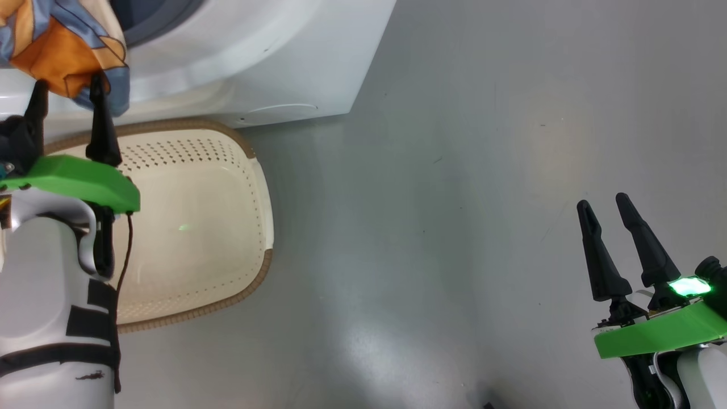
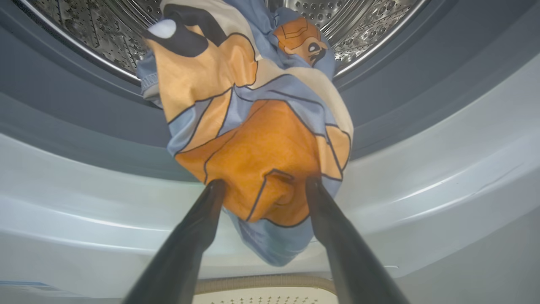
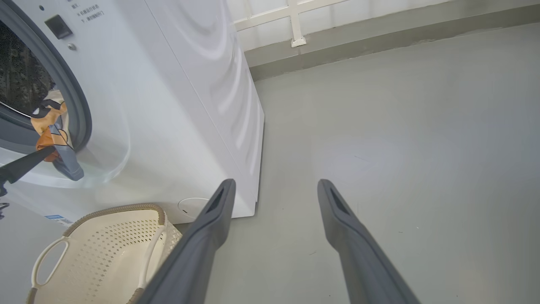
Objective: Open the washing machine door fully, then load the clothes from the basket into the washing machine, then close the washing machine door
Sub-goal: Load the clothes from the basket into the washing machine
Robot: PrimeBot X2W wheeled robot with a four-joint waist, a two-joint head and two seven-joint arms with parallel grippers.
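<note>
Orange-and-blue clothes point(image 2: 261, 139) hang from the drum point(image 2: 358, 33) over the gasket point(image 2: 63, 97) of the washing machine point(image 3: 168, 105). The left gripper point(image 2: 265, 182) stands wide, a finger touching each side of the cloth. The right gripper point(image 1: 603, 201) is spread wide above the floor point(image 1: 426, 227), the basket point(image 1: 187, 122) beside the washer.

clothes point(image 2: 253, 139): orange, blue, cream cartoon print | basket point(image 1: 199, 227): cream, brown rim

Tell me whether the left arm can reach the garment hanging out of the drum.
Probably yes: the open left gripper straddles the garment draped over the grey gasket, and nothing stands between them.
</note>
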